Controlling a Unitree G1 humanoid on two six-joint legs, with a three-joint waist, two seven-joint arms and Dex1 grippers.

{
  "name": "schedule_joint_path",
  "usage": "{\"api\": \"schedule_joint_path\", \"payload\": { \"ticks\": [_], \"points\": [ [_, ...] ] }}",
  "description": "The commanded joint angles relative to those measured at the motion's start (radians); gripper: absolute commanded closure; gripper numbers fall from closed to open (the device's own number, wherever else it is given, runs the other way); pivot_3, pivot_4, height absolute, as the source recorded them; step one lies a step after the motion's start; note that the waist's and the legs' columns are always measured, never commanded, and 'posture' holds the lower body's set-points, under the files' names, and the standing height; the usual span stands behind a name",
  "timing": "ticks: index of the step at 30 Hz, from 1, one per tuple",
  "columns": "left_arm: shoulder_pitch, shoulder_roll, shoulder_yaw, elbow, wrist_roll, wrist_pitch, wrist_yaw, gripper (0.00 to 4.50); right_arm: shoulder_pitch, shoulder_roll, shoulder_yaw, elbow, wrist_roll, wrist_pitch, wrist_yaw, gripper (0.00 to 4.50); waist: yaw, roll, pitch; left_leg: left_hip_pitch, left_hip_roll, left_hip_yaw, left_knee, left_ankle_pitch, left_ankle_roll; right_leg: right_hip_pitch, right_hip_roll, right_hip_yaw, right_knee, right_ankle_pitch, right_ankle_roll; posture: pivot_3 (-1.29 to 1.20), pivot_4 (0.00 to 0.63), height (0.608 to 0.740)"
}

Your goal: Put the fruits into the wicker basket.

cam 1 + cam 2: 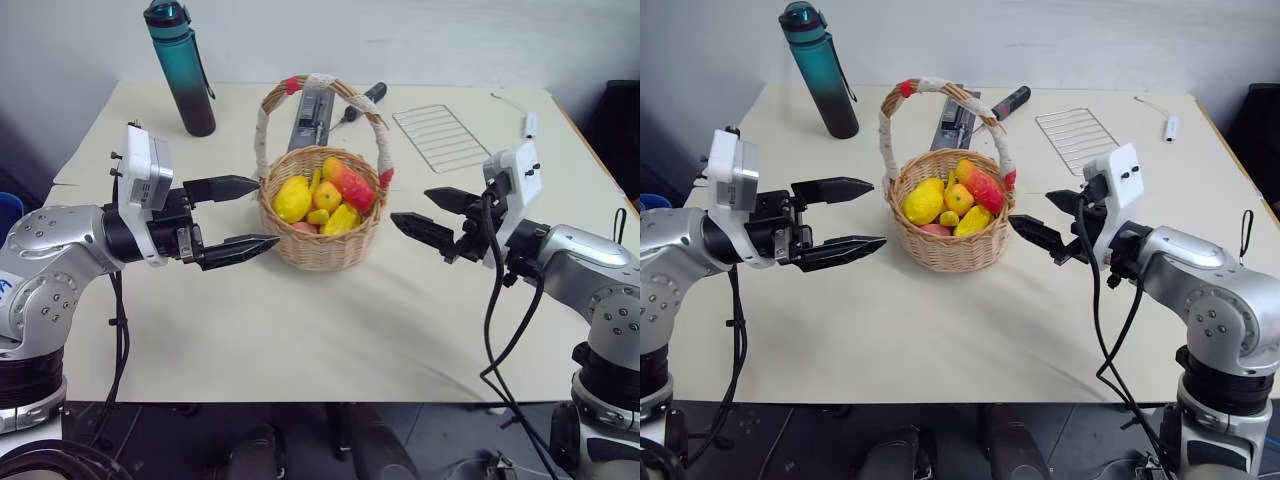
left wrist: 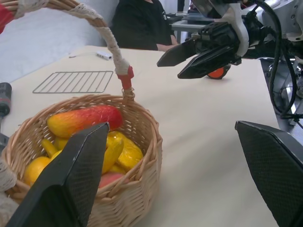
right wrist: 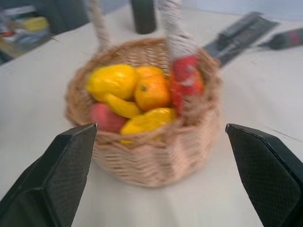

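Between the left gripper (image 1: 236,219) and the right gripper (image 1: 432,216) stands one wicker basket (image 1: 322,243), round, tan and tightly woven, close off the tips of both and touching neither. Each gripper has two black wedge-shaped fingers with a fine knurled face, spread wide and holding nothing; both point level at the basket from opposite sides. Inside the basket lie the fruits: one elongated mango-like fruit (image 1: 350,182), yellow at one end and glossy red at the other, sits on top toward the right gripper's side, and one small round yellow-orange apple-like fruit (image 1: 327,196) rests against it in the middle. Around them are a lumpy yellow lemon-shaped piece (image 1: 292,198), a few smaller curved yellow pieces and one pink-red piece low down; the pile overlaps so that their exact number cannot be made out. One tall arched handle (image 1: 321,82), wrapped in white cord with one red band near a foot and another high on the arch, rises over the fruit. Beyond the basket, far from both grippers, stand one teal bottle (image 1: 184,68) with a dark base, one thin wire rack (image 1: 441,136) lying flat, and one dark flat tool (image 1: 311,117) partly hidden behind the handle. Past the right gripper, in the left wrist view, one small orange round object (image 2: 217,73) is mostly hidden behind its fingers.
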State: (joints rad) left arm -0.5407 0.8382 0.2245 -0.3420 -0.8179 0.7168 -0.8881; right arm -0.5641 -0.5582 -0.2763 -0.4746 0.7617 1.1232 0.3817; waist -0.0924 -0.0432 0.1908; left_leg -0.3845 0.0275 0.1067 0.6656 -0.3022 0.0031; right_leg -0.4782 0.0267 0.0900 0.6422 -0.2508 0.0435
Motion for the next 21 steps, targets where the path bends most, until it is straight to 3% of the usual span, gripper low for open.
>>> {"api": "schedule_joint_path", "payload": {
  "ticks": [1,6,10,12,21],
  "points": [
    [-0.032,-0.005,0.000,-0.004,0.009,-0.026,-0.004,0.00,-0.045,0.057,0.059,0.038,-0.069,-0.093,-0.053,0.03,-0.008,0.000,0.000,0.001,0.000,0.000,0.000,0.002,-0.001,0.000,0.000,0.000,0.000,0.002,-0.001,0.00,0.150,0.740],
    [-0.057,-0.019,-0.020,0.000,0.015,-0.029,0.000,0.00,-0.118,0.176,0.208,0.176,-0.213,-0.251,-0.087,0.03,-0.020,0.000,0.000,0.001,0.000,-0.001,-0.001,0.005,-0.002,-0.001,0.001,0.000,0.003,0.003,-0.003,0.00,0.150,0.740],
    [-0.066,-0.023,-0.023,0.003,0.015,-0.027,0.002,0.00,-0.170,0.250,0.249,0.306,-0.295,-0.363,-0.103,0.20,-0.018,0.000,0.000,0.000,0.001,-0.002,-0.001,0.005,-0.003,-0.003,0.001,-0.001,0.006,0.004,-0.003,0.00,0.150,0.740],
    [-0.063,-0.025,-0.022,0.000,0.015,-0.025,0.005,0.00,-0.176,0.269,0.259,0.346,-0.324,-0.410,-0.097,0.64,-0.017,0.000,0.000,-0.001,0.001,-0.002,-0.001,0.005,-0.003,-0.003,0.001,-0.001,0.005,0.004,-0.003,0.00,0.150,0.740],
    [-0.049,-0.029,-0.020,-0.014,0.010,-0.020,0.014,0.00,-0.145,0.285,0.256,0.329,-0.361,-0.484,-0.067,3.67,-0.016,0.000,0.000,-0.002,0.001,-0.002,-0.001,0.004,-0.002,-0.003,0.000,-0.001,0.004,0.004,-0.003,0.00,0.150,0.740]
  ]
}}
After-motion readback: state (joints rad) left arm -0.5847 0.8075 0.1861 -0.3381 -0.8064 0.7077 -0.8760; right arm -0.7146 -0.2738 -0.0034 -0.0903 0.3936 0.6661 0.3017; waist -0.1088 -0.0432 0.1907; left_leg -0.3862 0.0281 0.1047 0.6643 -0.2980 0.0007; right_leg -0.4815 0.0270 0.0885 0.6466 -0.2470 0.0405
